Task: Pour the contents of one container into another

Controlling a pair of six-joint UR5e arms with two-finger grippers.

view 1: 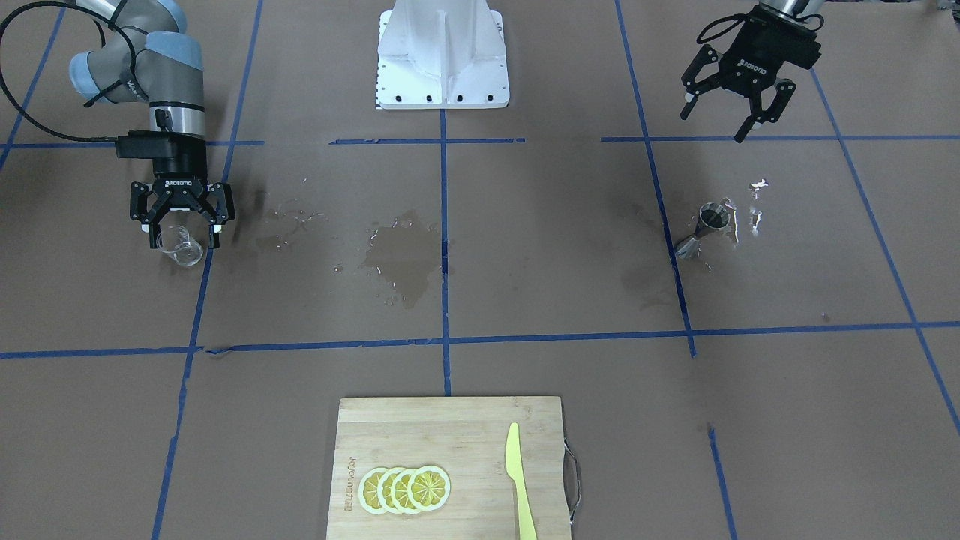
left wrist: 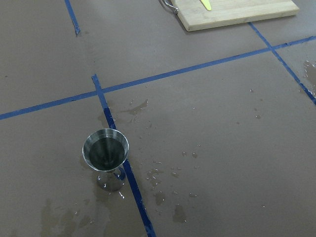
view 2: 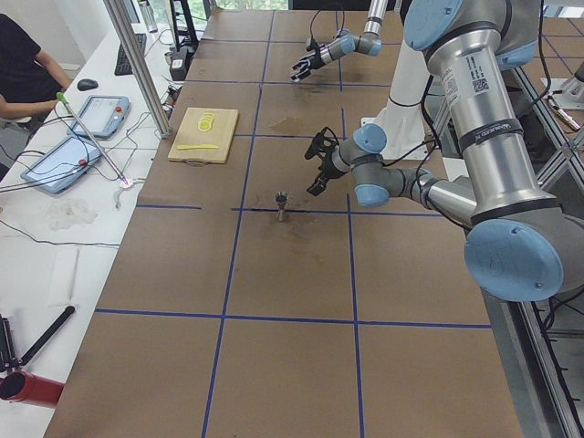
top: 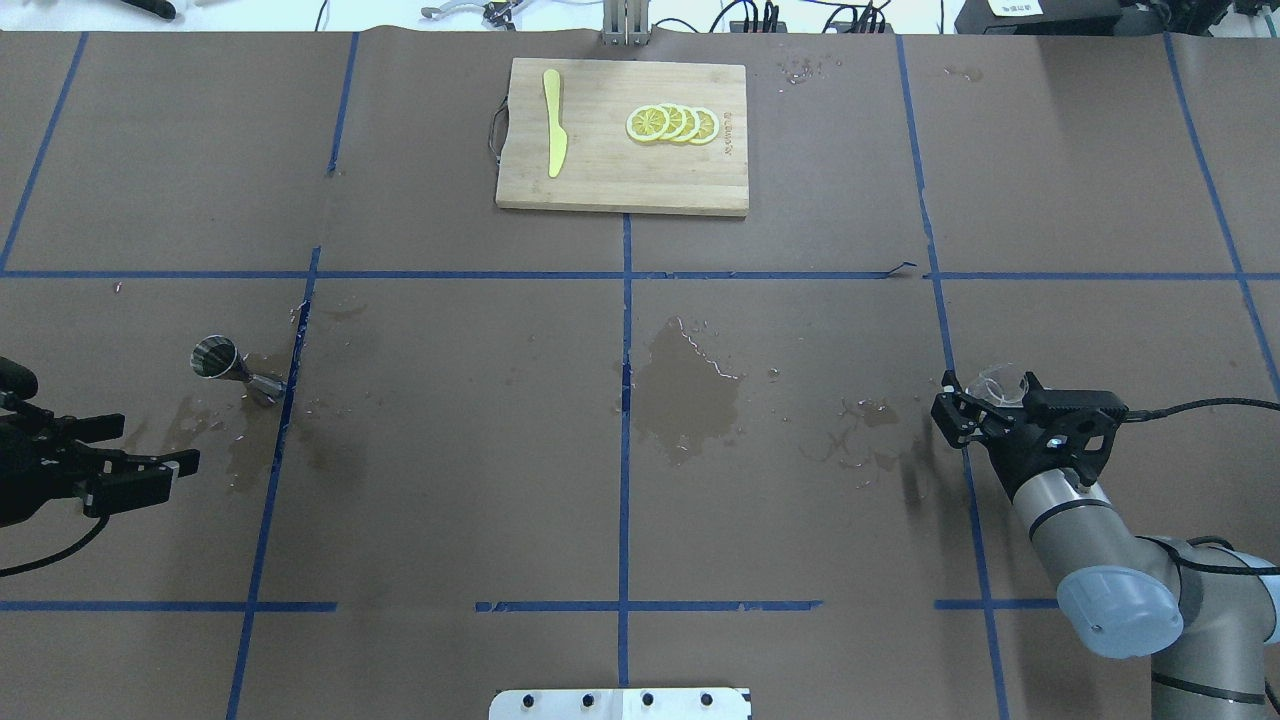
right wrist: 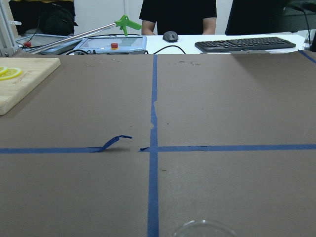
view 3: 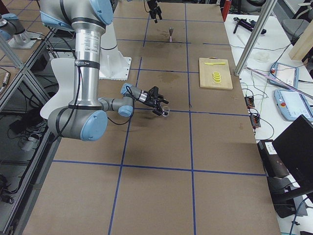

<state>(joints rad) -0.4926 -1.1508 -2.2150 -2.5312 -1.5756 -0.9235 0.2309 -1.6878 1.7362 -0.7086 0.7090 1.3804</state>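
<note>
- Front-facing view: the glass cup (view 1: pixel 181 247) is small, clear and colourless. It sits low at the right arm's end of the table, just beside a blue tape line (view 1: pixel 196 300).
- The right gripper (view 1: pixel 185 238) reaches at it from the side, at a low slant. Its fingers are spread wide with the cup between them, and I cannot tell whether a pad touches the glass.
- The jigger (view 1: pixel 705 229) is grey steel, two cones joined at a narrow waist. It stands upright at the opposite end, with a wet patch (view 1: pixel 401 259) on the paper between the two vessels.
- The left gripper (view 1: pixel 712 126) hangs near the jigger but apart from it, jaws wide, holding nothing.
- Overhead view: the cup shows just past the right gripper's fingertips. The jigger stands beside another tape line, well apart from the cup.
- Left wrist view: the jigger's upper cone looks dark inside, and droplets lie round its foot.
- Right wrist view: only the cup's rim shows, at the bottom edge.
</note>
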